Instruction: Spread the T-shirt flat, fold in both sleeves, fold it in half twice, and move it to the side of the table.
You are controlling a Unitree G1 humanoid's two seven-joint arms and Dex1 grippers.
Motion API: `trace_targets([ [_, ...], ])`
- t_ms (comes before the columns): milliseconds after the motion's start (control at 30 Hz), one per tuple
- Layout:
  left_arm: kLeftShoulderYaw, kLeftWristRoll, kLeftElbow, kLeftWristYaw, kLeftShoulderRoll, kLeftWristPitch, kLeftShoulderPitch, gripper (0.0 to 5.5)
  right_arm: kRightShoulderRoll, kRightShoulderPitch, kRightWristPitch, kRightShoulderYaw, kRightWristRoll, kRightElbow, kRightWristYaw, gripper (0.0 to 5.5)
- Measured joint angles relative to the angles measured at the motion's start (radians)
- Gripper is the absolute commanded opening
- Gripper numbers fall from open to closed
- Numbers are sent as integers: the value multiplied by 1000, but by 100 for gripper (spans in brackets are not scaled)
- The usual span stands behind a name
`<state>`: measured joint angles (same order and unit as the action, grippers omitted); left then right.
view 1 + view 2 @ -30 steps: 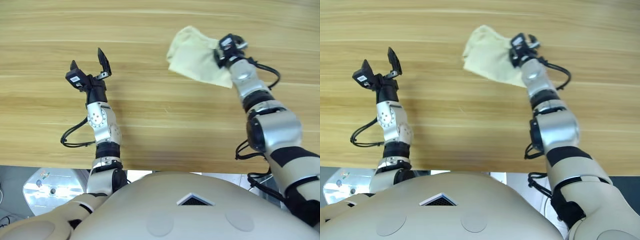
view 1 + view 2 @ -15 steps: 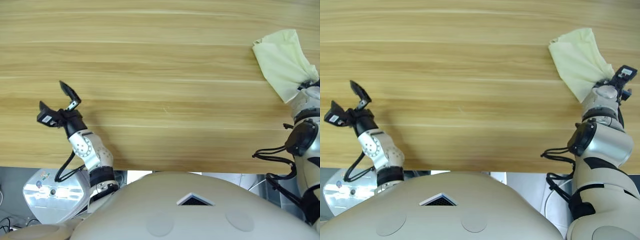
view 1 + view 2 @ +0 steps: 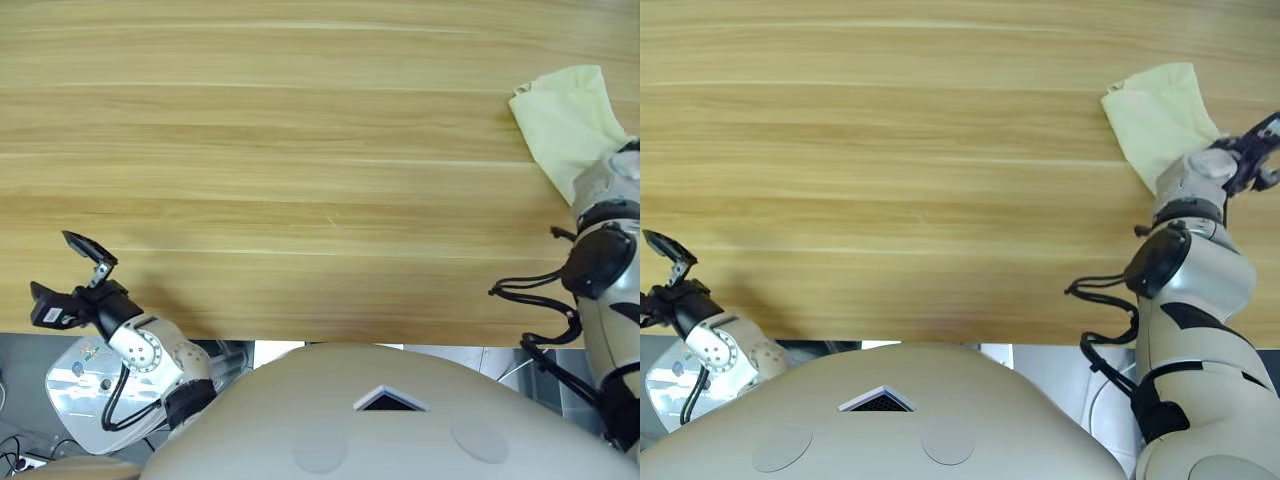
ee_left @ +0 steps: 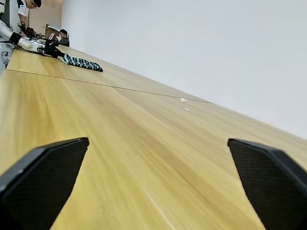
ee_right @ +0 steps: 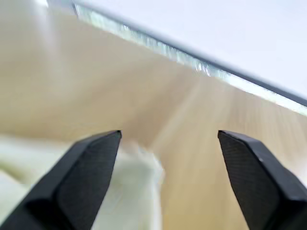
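The T-shirt, pale yellow and folded into a small bundle, lies on the wooden tabletop at its far right side. The right pincer sits just beside the bundle's near right corner. Its 2 fingers stand wide apart and are not clamped on anything. In the right wrist view, pale cloth shows low between and under them. Whether a finger touches the fabric cannot be told. The left pincer hangs at the near left edge of the tabletop, well apart from the T-shirt. Its 2 fingers are also spread, with bare wood between them in the left wrist view. Far along the tabletop in that view lies a dark striped cloth.
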<state>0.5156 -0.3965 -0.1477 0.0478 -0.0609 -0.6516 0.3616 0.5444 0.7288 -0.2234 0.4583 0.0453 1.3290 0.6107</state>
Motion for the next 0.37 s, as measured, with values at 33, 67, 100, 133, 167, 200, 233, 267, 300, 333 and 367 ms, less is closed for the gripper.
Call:
trace_targets([
  [33,-6,26,-9,3,8,0,-19,538,-9,12,-46,-17,-10,-11,-5,372],
  [67,-20,75,-22,12,20,5,-45,538,-29,23,-114,-49,-34,-31,-22,372],
  [100,-36,122,-28,20,38,12,-82,538,-61,45,-173,-83,-52,-53,-37,372],
  [133,-58,181,-33,31,64,44,-134,538,-116,68,-251,-132,-82,-90,-59,372],
  [167,-81,225,-32,35,84,68,-180,538,-166,89,-302,-171,-103,-119,-77,372],
  [200,-101,263,-36,40,94,85,-212,538,-197,95,-333,-199,-115,-140,-93,372],
  [233,-138,324,-51,51,119,117,-294,538,-265,102,-390,-254,-146,-169,-123,372],
  [267,-166,364,-67,54,132,132,-354,538,-310,103,-415,-292,-170,-179,-135,372],
  [300,-190,397,-94,60,144,140,-414,538,-353,102,-432,-326,-194,-181,-145,372],
  [333,-219,442,-149,75,157,137,-499,538,-406,100,-444,-366,-225,-177,-153,372],
  [367,-235,475,-215,101,164,133,-563,538,-436,95,-457,-392,-242,-169,-153,372],
])
